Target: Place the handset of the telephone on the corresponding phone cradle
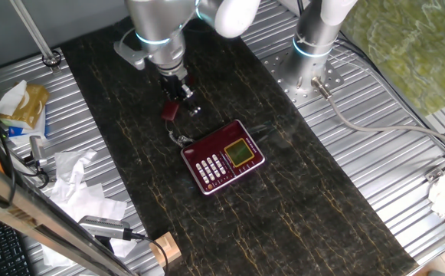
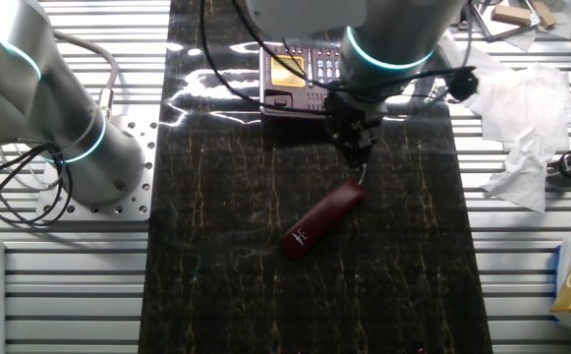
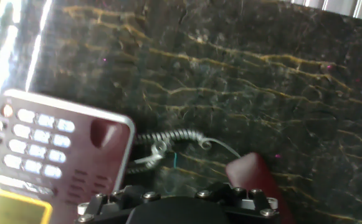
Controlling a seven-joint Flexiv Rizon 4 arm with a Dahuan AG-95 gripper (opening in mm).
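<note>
The dark red handset (image 2: 322,218) lies slantwise on the black mat, its curly cord (image 3: 168,146) running to the telephone (image 1: 224,157). The telephone shows white keys and a yellow-green display; its phone cradle (image 1: 213,141) is the bare red strip on the side facing the handset, and it is empty. My gripper (image 2: 357,147) hangs just above the handset's end nearest the phone. In the hand view only the gripper's body shows, with the handset's end (image 3: 252,177) at the lower right and the cradle recess (image 3: 106,134) at the left. My fingertips are hidden.
A second arm's base (image 1: 314,46) stands on the metal table beside the mat. Crumpled white paper (image 2: 521,128) and a wooden block (image 1: 165,249) lie off the mat's edge. Bare mat (image 2: 265,295) stretches beyond the handset.
</note>
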